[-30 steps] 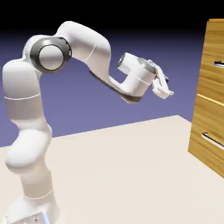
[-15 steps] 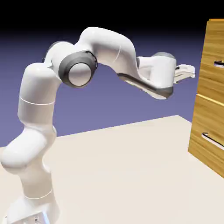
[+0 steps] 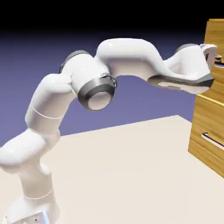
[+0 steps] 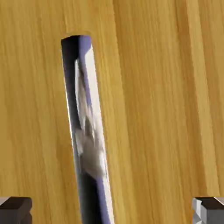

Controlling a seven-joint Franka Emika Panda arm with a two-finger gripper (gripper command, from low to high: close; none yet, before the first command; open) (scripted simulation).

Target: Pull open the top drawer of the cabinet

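Note:
The cabinet [image 3: 214, 30] stands at the exterior view's right edge, golden-brown with wood grain. The top drawer [image 3: 218, 81] has its front flush with the panel below. My arm stretches across to it, and my gripper [image 3: 213, 54] is right at the drawer front, beside the silver bar handle [image 3: 219, 64]. In the hand view the drawer's wood [image 4: 162, 109] fills the frame. The handle [image 4: 85, 131] runs nearly upright there, left of the middle. My gripper [image 4: 112, 212] is open: both grey fingertips [image 4: 15, 210] sit far apart at the bottom corners with the bar between them, not touched.
Below the top drawer is a matching lower drawer [image 3: 205, 122] with its own silver handle [image 3: 212, 141]. The cream table [image 3: 122, 175] runs from the arm's base up to the cabinet's foot.
The arm swung right and stretched out over the last second. The hand rose and went from mid-air, well short of the cabinet, to the top drawer's front.

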